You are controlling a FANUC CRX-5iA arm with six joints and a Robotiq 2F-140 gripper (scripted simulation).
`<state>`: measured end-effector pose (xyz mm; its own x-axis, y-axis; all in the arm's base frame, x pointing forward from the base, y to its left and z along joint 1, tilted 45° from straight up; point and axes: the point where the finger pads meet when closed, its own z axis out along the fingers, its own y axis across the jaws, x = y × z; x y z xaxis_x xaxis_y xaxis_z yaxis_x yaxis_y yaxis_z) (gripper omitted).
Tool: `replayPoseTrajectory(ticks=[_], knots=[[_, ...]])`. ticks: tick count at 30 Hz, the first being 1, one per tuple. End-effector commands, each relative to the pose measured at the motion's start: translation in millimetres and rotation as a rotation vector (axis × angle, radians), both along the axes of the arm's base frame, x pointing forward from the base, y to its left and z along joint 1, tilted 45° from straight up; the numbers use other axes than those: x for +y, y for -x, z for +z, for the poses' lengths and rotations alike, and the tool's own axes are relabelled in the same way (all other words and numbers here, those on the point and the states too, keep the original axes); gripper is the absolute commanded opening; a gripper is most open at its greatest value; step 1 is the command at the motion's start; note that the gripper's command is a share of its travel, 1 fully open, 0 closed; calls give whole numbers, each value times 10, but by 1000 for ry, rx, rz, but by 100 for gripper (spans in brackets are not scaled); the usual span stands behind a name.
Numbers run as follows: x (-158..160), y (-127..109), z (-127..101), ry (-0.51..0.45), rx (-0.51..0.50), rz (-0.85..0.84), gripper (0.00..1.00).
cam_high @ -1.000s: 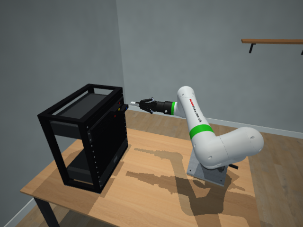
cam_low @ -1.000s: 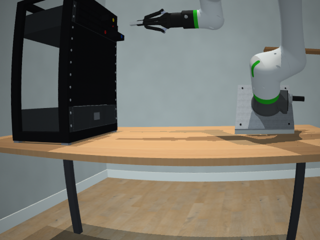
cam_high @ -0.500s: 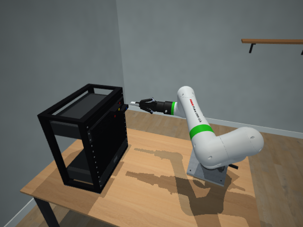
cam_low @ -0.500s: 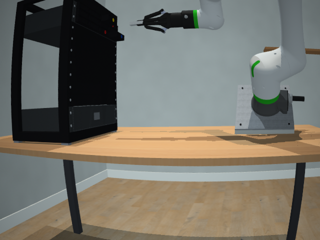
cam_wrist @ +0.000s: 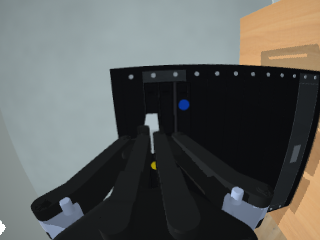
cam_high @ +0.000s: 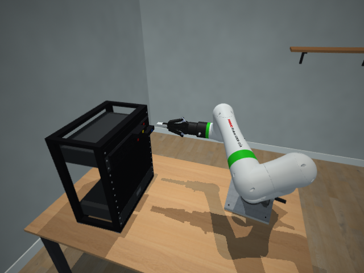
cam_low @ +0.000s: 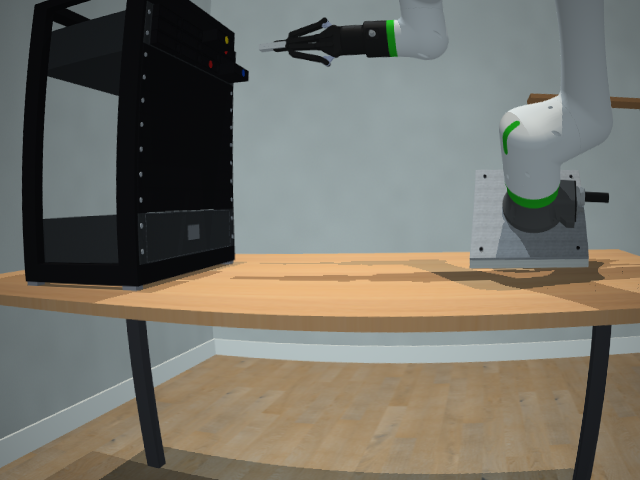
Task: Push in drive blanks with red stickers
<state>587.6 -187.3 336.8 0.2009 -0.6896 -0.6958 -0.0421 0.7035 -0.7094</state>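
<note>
A black open-frame rack [cam_high: 101,164] stands on the left of the wooden table. Near the top of its front are drive blanks with small stickers: one red [cam_high: 144,123], one yellow [cam_high: 143,131], one blue [cam_high: 152,128] and another red [cam_high: 137,139]. The blue-sticker blank [cam_low: 243,73] juts out further than the others. My gripper [cam_high: 160,123] [cam_low: 266,47] is shut and empty. It points level at the rack's top front, a short gap away from it. In the wrist view my fingertips [cam_wrist: 152,123] lie left of the blue sticker [cam_wrist: 184,104] and above the yellow one [cam_wrist: 154,166].
The arm's grey base plate [cam_high: 248,208] sits on the right of the table. A dark panel [cam_low: 187,235] fills the rack's bottom front. A wooden wall shelf [cam_high: 326,49] hangs far right. Walls stand close behind and left of the rack.
</note>
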Motion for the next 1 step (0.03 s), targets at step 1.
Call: replayPoseTrajectory(ticks=[1], knots=[[-2,0,2,0,0,0,0]])
